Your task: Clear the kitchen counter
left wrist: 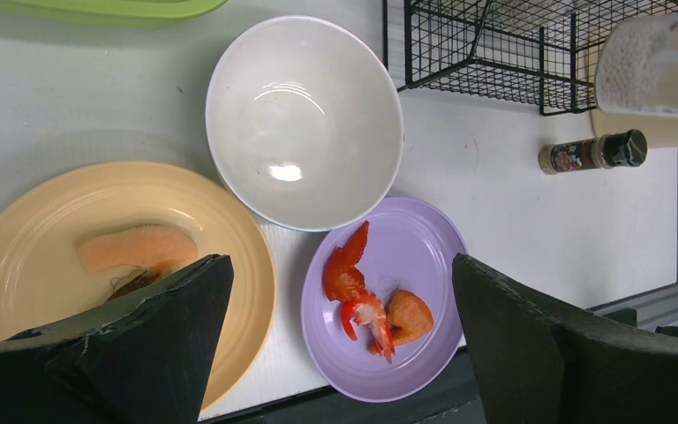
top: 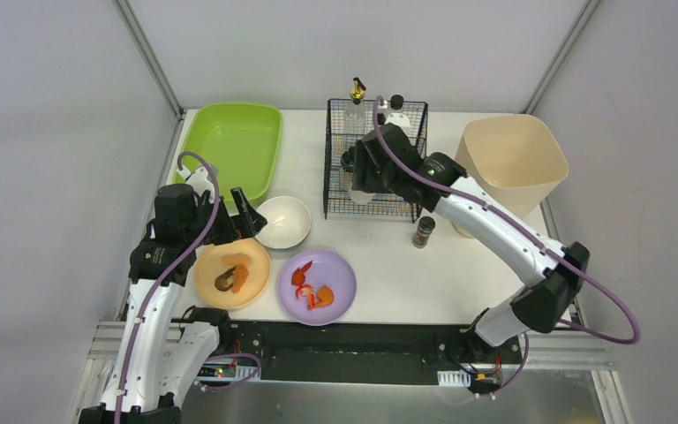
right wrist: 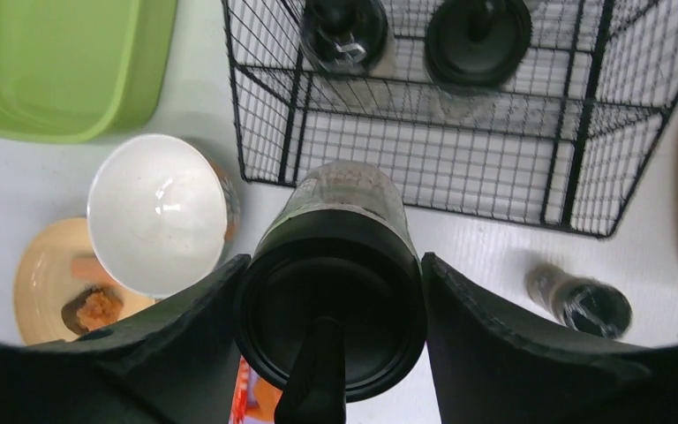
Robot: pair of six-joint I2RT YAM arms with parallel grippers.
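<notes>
The white kitchen counter holds a white bowl, a yellow plate with food scraps, a purple plate with shrimp pieces, and a small spice jar. My left gripper is open and empty above the bowl's left rim. In the left wrist view it straddles the yellow plate and the purple plate. My right gripper is shut on a clear black-capped bottle, held upright over the front edge of the black wire basket.
A green tray lies at the back left. A beige bin stands at the back right. The basket holds several containers, one with a gold spout. The spice jar stands in front of the basket's right corner.
</notes>
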